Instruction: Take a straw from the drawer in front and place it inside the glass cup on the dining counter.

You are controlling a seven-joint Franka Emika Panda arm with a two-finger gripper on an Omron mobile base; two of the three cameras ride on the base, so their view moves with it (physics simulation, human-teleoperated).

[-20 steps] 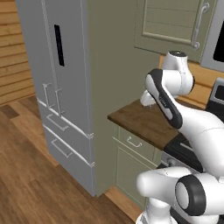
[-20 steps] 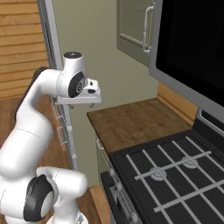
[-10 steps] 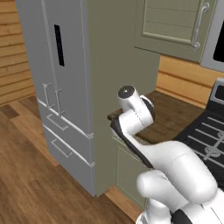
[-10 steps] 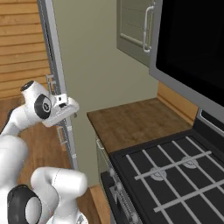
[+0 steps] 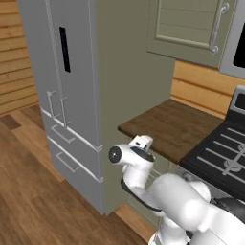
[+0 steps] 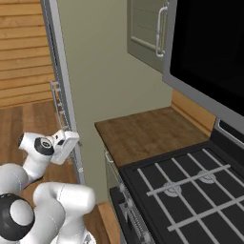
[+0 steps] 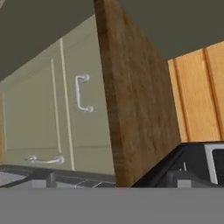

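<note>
Far left in the left base view there's the big grey fridge [image 5: 72, 95] standing on the wood floor [image 5: 28, 182]. Next over, my arm is folded down low in front of the cabinet side, with the gripper [image 5: 141, 142] just under the front corner of the brown countertop [image 5: 177, 127]. I can't actually make out the fingers themselves, but they're spread wide and nothing sits between them in the hand view. That view is rolled on its side, so the countertop edge runs top to bottom, and right beside it is the sage-green drawer [image 7: 89, 131] with its small silver bar handle [image 7: 83, 93]. The drawer is fully closed, directly below the countertop. Further right the black stove [image 5: 220, 153] butts up against the counter, and an upper cabinet [image 5: 191, 24] hangs on the wall above it.
</note>
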